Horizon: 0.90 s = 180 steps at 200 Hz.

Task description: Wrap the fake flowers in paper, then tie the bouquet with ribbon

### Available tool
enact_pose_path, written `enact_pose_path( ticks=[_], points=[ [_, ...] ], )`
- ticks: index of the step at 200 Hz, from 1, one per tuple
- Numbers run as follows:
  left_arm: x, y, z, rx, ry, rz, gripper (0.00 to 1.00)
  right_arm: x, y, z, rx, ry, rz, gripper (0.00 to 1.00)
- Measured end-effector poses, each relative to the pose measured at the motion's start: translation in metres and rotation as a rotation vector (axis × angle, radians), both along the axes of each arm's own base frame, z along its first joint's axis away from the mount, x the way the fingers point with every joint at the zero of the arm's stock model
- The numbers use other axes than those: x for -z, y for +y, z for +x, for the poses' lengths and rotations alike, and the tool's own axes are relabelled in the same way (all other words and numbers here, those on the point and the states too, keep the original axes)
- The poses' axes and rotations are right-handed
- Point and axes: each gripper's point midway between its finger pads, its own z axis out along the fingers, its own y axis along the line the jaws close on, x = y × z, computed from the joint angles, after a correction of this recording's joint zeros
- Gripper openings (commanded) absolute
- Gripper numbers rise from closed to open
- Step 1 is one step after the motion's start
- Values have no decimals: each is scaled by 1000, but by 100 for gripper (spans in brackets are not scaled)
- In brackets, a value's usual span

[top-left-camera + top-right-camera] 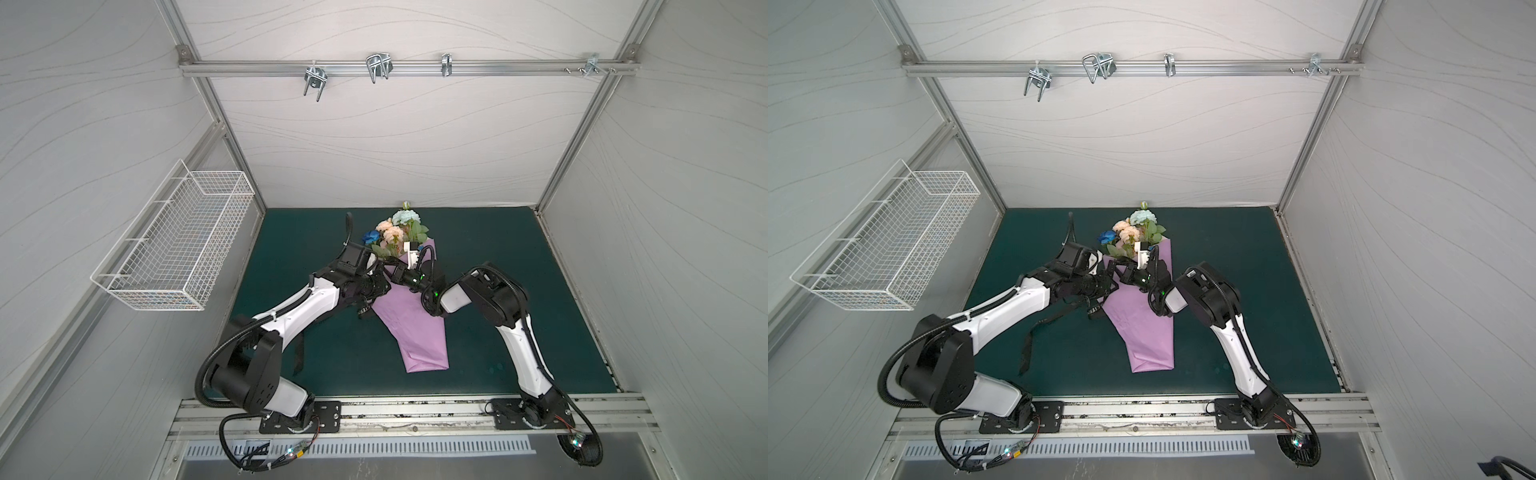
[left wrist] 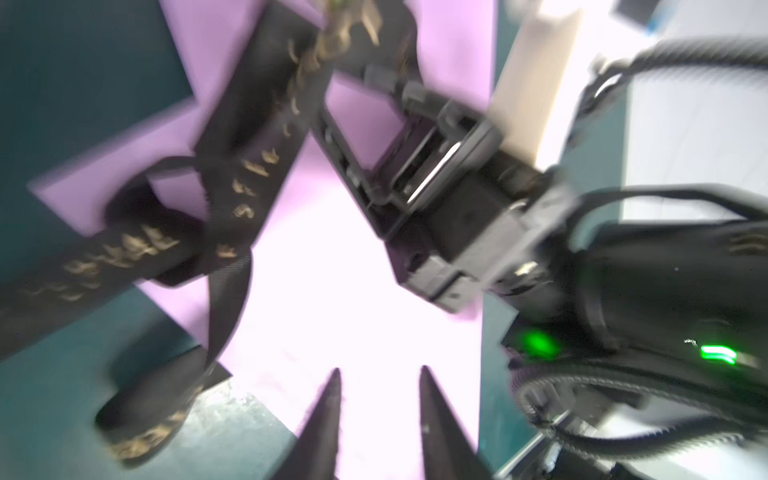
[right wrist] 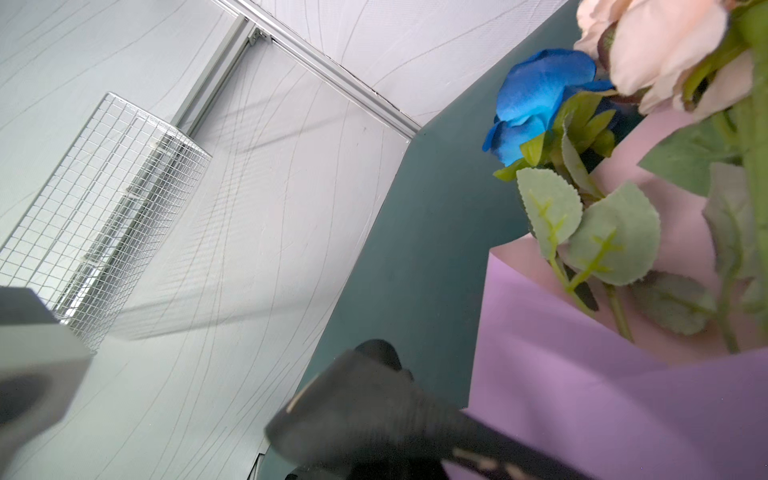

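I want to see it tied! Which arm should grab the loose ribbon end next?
Left, probably: the left gripper is open and empty beside the black ribbon, while the right gripper is shut, pinching it.

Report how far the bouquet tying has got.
Done: the bouquet of fake flowers lies wrapped in the lilac paper sheet; the black ribbon with gold lettering crosses itself over the wrap. In hand: the right gripper pinches the ribbon; the left gripper hangs open, empty. Left: no tight knot or bow shows, and a loose tail lies on the green mat.
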Motion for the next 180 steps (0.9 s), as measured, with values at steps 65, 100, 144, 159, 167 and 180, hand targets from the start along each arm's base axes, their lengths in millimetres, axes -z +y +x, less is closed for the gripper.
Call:
enact_pose_path(
  ticks=[65,100,144,159,167,180],
  points=[
    [-25,54,71,-94,-211,296,59,21,-17,-1,41,40,-67,0],
    [11,39,85,87,-216,351,61,21,-20,-2,50,39,-94,0],
    [28,22,91,295,-235,378,55,25,-22,0,63,52,-107,0],
    [28,20,94,340,-251,396,55,26,-22,0,64,55,-108,0],
    [27,19,94,363,-257,401,55,26,-22,0,64,57,-110,0],
    [28,16,94,398,-259,400,54,27,-22,0,65,60,-114,0]
  ],
)
